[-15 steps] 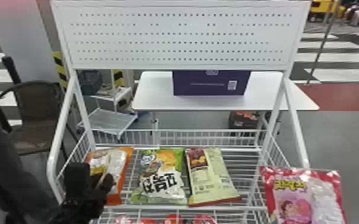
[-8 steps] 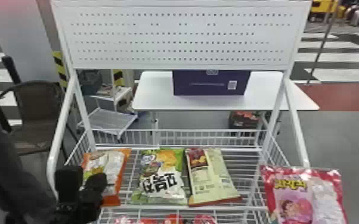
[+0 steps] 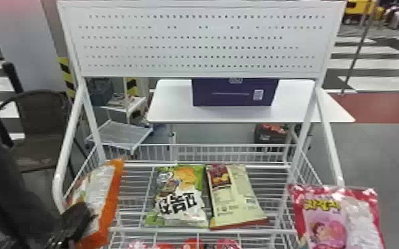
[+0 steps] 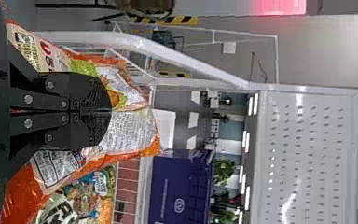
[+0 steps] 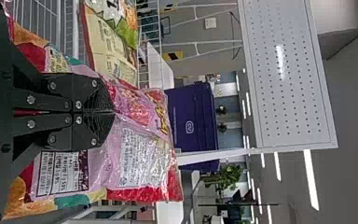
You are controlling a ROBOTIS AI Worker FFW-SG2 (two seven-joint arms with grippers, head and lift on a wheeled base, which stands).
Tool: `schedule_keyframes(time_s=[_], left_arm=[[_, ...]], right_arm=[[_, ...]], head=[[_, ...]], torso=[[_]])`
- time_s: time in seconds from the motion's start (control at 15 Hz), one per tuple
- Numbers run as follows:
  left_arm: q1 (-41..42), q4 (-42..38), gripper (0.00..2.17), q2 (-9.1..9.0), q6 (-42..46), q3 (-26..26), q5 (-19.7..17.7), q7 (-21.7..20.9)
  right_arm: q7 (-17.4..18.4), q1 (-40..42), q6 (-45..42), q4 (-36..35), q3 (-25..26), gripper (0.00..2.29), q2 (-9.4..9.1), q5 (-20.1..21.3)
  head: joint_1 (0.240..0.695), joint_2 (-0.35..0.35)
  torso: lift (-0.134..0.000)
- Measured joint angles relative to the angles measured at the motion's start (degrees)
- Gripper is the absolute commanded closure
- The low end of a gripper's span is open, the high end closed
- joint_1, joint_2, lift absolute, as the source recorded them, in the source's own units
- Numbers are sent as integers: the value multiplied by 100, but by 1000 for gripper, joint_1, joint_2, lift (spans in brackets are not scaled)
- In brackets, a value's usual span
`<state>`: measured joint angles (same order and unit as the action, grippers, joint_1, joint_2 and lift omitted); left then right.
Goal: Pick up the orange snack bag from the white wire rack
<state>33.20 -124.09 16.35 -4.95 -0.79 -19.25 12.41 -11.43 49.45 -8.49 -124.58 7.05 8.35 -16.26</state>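
Orange bag shifted, claw clamping it.

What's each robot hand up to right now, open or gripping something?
Left gripper: closed, pinching the orange bag.
Right gripper: closed, pinching the pink bag.

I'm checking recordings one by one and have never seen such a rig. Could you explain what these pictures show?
This is a robot with two black arms. The head view looks forward and down; the wrist views come from a camera on each arm and are turned sideways. The left gripper pinches the orange snack bag; the right gripper pinches a pink-and-red bag. On the white wire rack lie a green-and-white bag and, right of it, a pale yellow bag.
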Motion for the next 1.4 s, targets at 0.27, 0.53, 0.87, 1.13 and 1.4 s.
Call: schedule_keyframes(time_s=[0.27, 0.53, 0.87, 1.13, 1.4], left_arm=[[730, -104, 1659, 6, 1039, 41, 0, 44], [1095, -106, 1659, 17, 1625, 128, 1, 69], [1164, -104, 1659, 26, 1693, 128, 0, 43], [1177, -83, 1659, 27, 1694, 132, -8, 17], [1201, -89, 1659, 27, 1694, 132, -8, 22]], right_arm=[[0, -13, 1, 1, -55, 2162, -6, 0], [0, -6, 1, -10, -36, 2162, -2, 0], [0, -14, 1, -14, -54, 2162, -11, 0], [0, -14, 1, -14, -63, 2165, -1, -1], [0, -14, 1, -14, -75, 2162, 4, -9]], head=[[499, 0], [499, 0], [499, 0], [499, 0], [499, 0]], torso=[[0], [0], [0], [0], [0]])
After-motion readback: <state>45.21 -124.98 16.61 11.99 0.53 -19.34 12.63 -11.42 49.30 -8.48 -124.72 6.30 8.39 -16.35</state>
